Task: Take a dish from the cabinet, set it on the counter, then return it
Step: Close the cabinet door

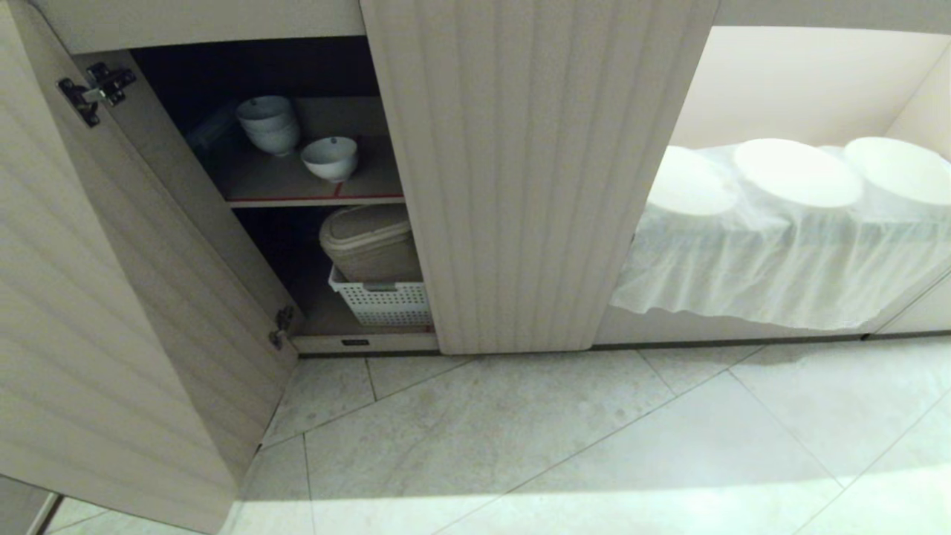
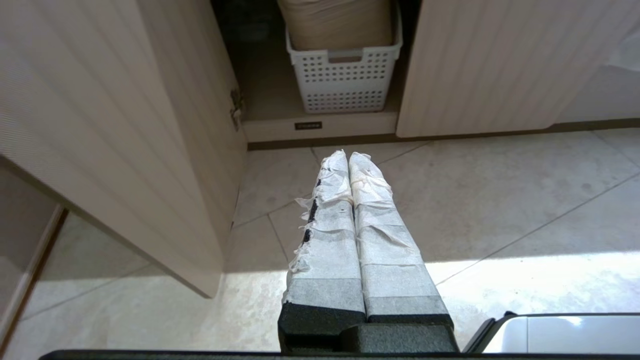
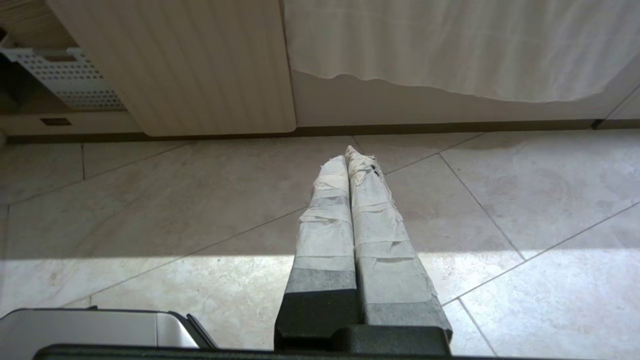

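Head view: dish (image 1: 330, 157) on cabinet (image 1: 535, 186) shelf, no fingers near.

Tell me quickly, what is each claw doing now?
Left claw: closed, holding nothing, above the floor.
Right claw: closed, holding nothing, above the floor.

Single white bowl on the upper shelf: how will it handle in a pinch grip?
The bowl looks like glazed ceramic, so probably stiff, smooth and slippery against the taped fingers, and breakable if dropped. It tapers to a narrow foot, so a sideways nudge may tip it. The stacked bowls stand right next to it, so a push that way would likely knock them.
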### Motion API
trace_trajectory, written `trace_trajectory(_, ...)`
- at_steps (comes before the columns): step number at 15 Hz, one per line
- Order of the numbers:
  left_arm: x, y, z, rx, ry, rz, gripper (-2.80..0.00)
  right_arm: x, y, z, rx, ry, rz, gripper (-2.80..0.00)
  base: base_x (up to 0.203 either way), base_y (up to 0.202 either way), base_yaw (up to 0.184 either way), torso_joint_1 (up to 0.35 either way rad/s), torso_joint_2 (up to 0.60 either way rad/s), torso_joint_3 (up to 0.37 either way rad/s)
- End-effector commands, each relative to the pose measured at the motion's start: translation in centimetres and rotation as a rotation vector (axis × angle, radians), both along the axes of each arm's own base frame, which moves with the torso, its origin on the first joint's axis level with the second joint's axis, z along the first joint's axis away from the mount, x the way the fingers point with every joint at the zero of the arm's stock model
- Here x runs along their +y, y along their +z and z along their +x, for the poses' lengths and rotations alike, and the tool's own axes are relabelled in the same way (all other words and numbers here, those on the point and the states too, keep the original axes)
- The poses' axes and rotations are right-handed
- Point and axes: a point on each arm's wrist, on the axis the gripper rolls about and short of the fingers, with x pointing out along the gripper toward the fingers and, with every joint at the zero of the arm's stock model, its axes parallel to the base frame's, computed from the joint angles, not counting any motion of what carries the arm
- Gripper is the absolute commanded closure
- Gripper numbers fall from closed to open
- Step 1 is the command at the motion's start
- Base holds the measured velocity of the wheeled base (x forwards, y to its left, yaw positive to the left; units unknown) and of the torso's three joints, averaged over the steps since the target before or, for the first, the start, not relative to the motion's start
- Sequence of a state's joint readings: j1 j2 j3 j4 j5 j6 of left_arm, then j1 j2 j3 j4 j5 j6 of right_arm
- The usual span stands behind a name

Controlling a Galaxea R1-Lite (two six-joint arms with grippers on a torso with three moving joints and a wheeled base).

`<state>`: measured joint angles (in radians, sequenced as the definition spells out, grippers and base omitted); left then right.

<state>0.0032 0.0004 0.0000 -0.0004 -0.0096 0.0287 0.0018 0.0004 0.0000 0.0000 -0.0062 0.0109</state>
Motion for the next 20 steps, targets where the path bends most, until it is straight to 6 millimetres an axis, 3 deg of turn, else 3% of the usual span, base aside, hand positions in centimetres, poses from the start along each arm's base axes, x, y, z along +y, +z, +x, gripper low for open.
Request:
trace_trajectory(1,0.00,-0.01,0.00,0.000,0.000,0.000,0.00,0.00,0.01,0.00,-0.002,-0.001,0.000,0.00,-0.001,0.124,0.003,0.002,0.00,0.002)
trace_trajectory(11,0.00,-0.01,0.00,0.000,0.002,0.000,0.00,0.00,0.01,0.00,-0.002,0.000,0.000,0.00,0.000,0.181,-0.001,0.002,0.00,0.002)
trace_trajectory(20,0.00,-0.01,0.00,0.000,0.002,0.005,0.00,0.00,0.01,0.00,-0.002,0.000,0.000,0.00,0.000,0.000,0.000,0.000,0.00,0.000)
